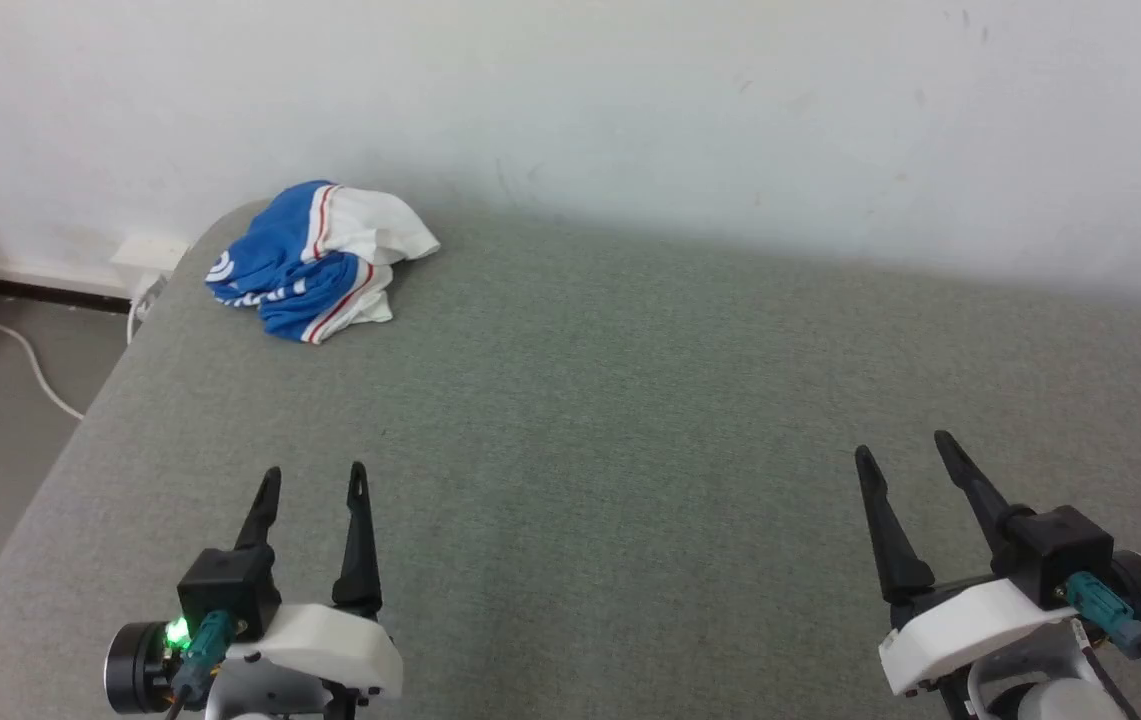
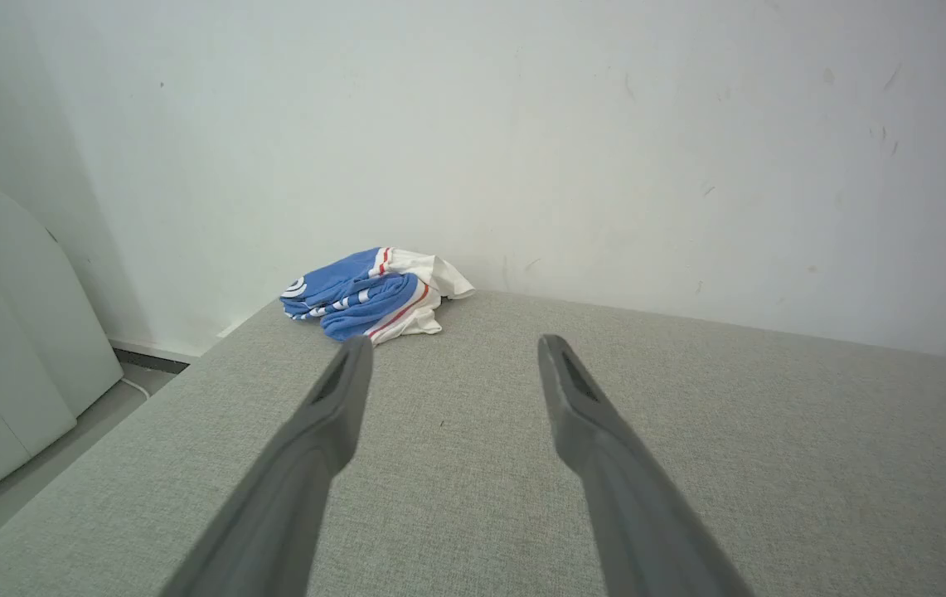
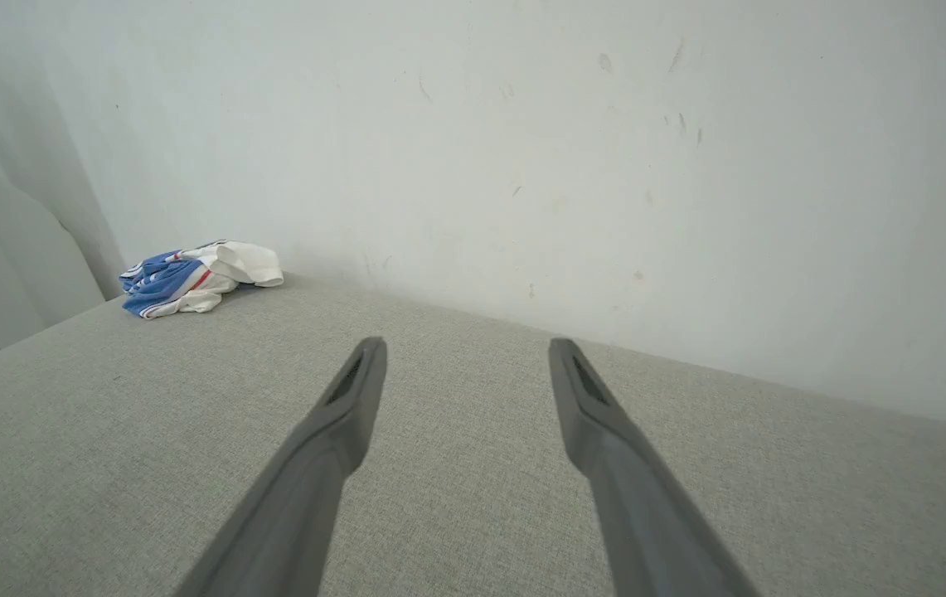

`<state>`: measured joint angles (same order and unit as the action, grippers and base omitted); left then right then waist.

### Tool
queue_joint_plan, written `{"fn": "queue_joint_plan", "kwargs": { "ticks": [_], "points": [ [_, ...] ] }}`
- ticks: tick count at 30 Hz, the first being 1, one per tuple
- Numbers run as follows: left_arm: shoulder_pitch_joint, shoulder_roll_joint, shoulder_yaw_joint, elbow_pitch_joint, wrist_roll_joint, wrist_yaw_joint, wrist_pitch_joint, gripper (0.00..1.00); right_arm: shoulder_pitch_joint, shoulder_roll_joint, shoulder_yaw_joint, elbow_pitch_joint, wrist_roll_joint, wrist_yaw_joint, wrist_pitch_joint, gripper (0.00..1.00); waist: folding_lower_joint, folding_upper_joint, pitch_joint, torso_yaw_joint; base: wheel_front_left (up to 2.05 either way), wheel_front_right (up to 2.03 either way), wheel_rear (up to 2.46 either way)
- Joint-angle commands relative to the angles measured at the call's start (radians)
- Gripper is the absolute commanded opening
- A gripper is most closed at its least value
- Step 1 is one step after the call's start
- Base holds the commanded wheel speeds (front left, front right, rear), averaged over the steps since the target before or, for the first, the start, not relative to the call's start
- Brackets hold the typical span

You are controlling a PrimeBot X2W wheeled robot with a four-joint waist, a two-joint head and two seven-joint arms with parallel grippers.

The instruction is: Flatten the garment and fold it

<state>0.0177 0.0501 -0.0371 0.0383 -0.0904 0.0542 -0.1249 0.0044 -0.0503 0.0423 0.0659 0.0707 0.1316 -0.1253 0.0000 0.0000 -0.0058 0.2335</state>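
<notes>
The garment (image 1: 315, 260) lies crumpled in a small heap at the far left corner of the grey fabric-covered table (image 1: 630, 400), close to the wall. It is blue and white with red-striped trim. The left wrist view has the garment (image 2: 373, 294) just beyond the fingertips, and the right wrist view has the garment (image 3: 195, 278) far off to the left. My left gripper (image 1: 315, 475) hovers open over the near left part of the table, well short of the heap. My right gripper (image 1: 905, 450) stands open at the near right, with nothing between its fingers.
A white wall (image 1: 630, 120) runs along the table's far edge. Left of the table are bare floor, a white cable (image 1: 25, 365) and a wall socket (image 1: 145, 255). A white appliance or panel (image 2: 0, 356) stands on the floor at the left.
</notes>
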Motion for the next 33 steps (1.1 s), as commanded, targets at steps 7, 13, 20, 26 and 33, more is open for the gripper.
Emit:
{"fn": "queue_joint_plan", "kwargs": {
  "ticks": [7,13,20,26,33],
  "points": [
    [0.016,0.000,-0.007,0.004,-0.014,0.006,-0.022,1.00,0.003,0.000,0.007,0.009,0.011,-0.001,-0.022,1.00,0.0000,0.0000,-0.004,0.044,0.00,0.00,0.00],
    [0.019,0.000,-0.012,0.009,-0.019,0.009,-0.034,1.00,0.003,0.000,0.013,0.008,0.012,-0.001,-0.034,1.00,0.0000,0.0000,-0.007,0.075,0.00,0.00,0.00],
    [0.025,0.000,-0.019,0.014,-0.025,0.014,-0.049,1.00,0.007,0.000,0.021,0.014,0.020,-0.001,-0.049,1.00,0.0000,0.0000,-0.012,0.109,0.00,0.00,0.00],
    [0.032,0.000,-0.023,0.020,-0.031,0.017,-0.061,1.00,0.009,0.000,0.031,0.025,0.026,-0.001,-0.061,1.00,0.0000,0.0000,-0.014,0.134,0.00,0.00,0.00],
    [0.033,0.000,-0.030,0.020,-0.039,0.022,-0.076,1.00,0.008,0.000,0.036,0.039,0.037,-0.001,-0.076,1.00,0.0000,0.0000,-0.015,0.163,0.00,0.00,0.00]
  ]
}}
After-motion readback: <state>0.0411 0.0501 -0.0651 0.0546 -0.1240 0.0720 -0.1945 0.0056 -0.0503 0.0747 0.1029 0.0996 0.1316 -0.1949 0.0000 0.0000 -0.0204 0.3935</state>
